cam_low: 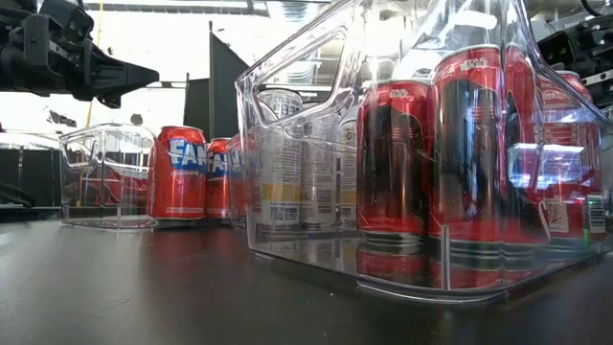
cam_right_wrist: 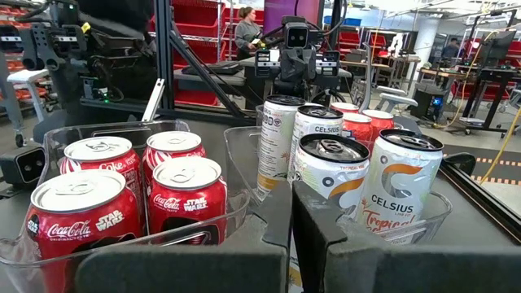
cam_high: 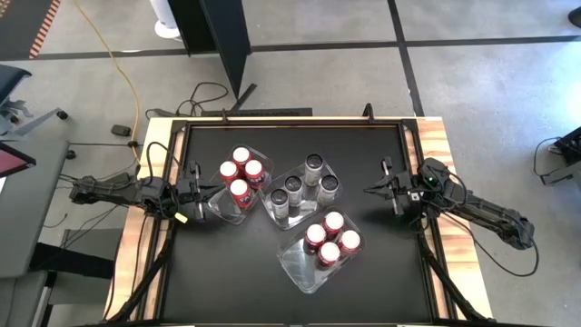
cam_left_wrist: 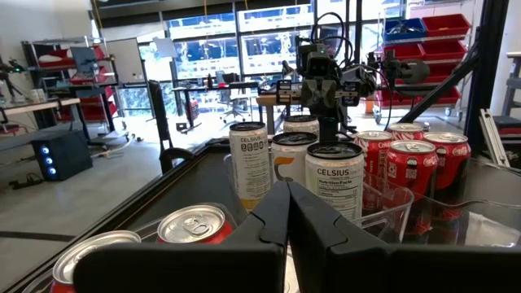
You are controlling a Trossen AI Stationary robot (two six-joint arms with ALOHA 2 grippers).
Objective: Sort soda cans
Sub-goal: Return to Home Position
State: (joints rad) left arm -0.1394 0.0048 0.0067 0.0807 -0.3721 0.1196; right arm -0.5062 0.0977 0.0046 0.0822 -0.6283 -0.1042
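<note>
Three clear trays stand on the black table. The left tray [cam_high: 238, 179] holds several red soda cans [cam_high: 240, 173]. The middle tray [cam_high: 300, 189] holds several white soda cans [cam_left_wrist: 334, 181] with dark tops. The near tray [cam_high: 322, 250] holds several red soda cans [cam_right_wrist: 189, 199] with Coca-Cola prints. My left gripper [cam_high: 201, 192] hovers level at the table's left side, shut, pointing at the left tray, above it and clear of it [cam_low: 129, 75]. My right gripper [cam_high: 368, 189] hovers level at the right side, shut, pointing toward the middle tray, with nothing between its fingers.
The table has wooden side strips [cam_high: 436, 145] and a dark frame around the black mat [cam_high: 227, 272]. Bare mat lies near the front left and along the far edge [cam_high: 290, 136]. Cables run beside both arms. A person stands far off in the room [cam_right_wrist: 246, 28].
</note>
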